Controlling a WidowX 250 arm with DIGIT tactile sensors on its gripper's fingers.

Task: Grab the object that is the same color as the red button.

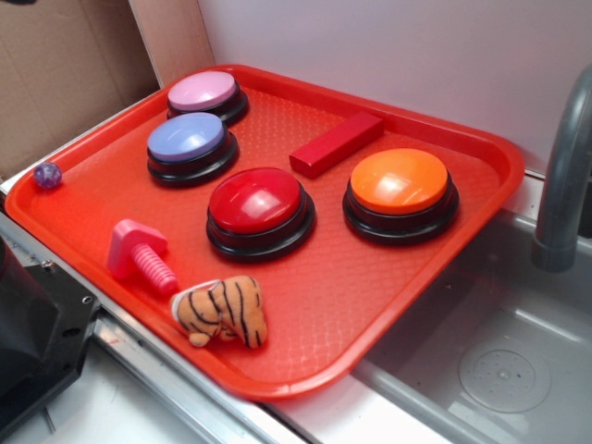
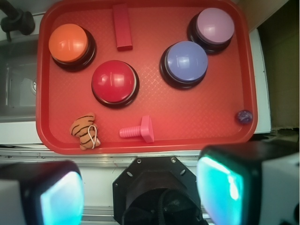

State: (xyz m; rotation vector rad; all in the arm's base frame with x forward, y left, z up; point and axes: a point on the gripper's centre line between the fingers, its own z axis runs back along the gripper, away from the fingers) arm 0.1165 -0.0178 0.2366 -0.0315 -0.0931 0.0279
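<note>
Closest to the wrist lens are my two fingers [image 2: 56,197], glowing teal pads at the bottom corners, spread wide with nothing between them; gripper [image 2: 140,197] hangs high over the near edge of the orange-red tray [image 2: 47,70]. Target is the dark-red block [image 2: 122,26], lying flat at the tray's far side, between the orange button [image 2: 68,43] and the blue button [image 2: 186,61], just past the red button [image 2: 113,82] whose colour it matches. Not the pink bolt [image 2: 138,131], not the tiger toy [image 2: 84,131]. To do this well, my read: travel forward over the red button, line the jaws across the block's short width, descend straight, avoid clipping the domes either side. Block sits apart from both neighbours, so there looks to be room. Pink button [image 2: 214,24] and a small purple ball [image 2: 244,116] are off to one side, not in the path. Hard to see: exterior view shows no gripper at all, only a dark shape at lower left; fingertips are cropped and blurred in the wrist view, so exact tip position is unclear.
</note>
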